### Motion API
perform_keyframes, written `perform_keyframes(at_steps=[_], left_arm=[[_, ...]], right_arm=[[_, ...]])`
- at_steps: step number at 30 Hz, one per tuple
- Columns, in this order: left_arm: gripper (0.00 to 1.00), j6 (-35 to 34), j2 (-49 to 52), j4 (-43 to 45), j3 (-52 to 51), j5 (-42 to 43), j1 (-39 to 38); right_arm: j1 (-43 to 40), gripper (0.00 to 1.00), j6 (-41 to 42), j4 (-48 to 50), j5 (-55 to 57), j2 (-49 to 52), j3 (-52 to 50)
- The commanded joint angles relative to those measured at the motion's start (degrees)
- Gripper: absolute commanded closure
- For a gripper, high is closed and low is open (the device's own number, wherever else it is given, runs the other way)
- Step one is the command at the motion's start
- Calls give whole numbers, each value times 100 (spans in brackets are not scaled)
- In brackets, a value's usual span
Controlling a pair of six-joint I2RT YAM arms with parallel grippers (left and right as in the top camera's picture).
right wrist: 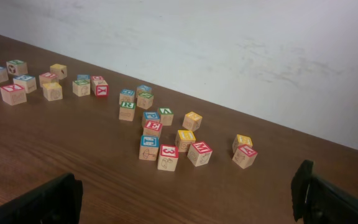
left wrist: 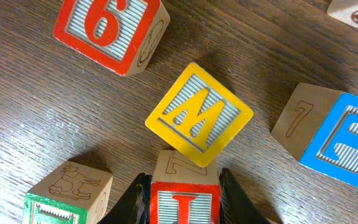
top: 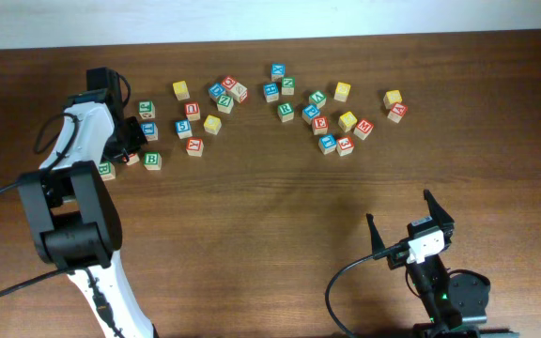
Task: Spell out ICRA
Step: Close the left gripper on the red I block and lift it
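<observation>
We find the red-lettered I block (left wrist: 184, 205) on the wooden table (top: 270, 207), in the cluster of cubes at the table's left end, under the left arm's wrist. In the left wrist view it sits at the bottom middle of the picture, between the two black fingers of the left gripper (left wrist: 184, 186). The jaws are drawn in narrow, but they do not hold the cube yet.

Being a cube, it has no long axis that we can name. Its lettered face is turned up toward the camera, and its edges lie square to the fingers. The stem of the I runs in line with the fingers, and the top of the letter points away from the wrist. The lower part of the letter is cut off by the picture's edge.

A yellow M block (left wrist: 199, 115) lies just beyond it, turned like a diamond, with one corner meeting the I block's far side. A red 6 block (left wrist: 107, 28) lies farther off to the left, a blue E block (left wrist: 347, 140) to the right and a green-faced block (left wrist: 58, 205) close by on the left.

The right gripper (right wrist: 188, 177) is high over bare table near the front right. Its jaws are spread wide with nothing between them, well apart from the scattered cubes (top: 332, 117).
</observation>
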Motion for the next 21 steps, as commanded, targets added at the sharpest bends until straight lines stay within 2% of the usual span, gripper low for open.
perform_keyframes(at_steps=[1, 2, 4, 21], left_arm=[[71, -11, 68, -103, -46, -42, 35], [66, -11, 68, -101, -46, -42, 35], [64, -11, 68, -96, -46, -42, 35], [69, 319, 68, -9, -46, -39, 35]], right_arm=[[33, 2, 22, -28, -74, -42, -31], [33, 2, 22, -26, -72, -42, -31], [33, 2, 22, -28, -72, -42, -31], [33, 2, 24, -28, -74, -42, -31]])
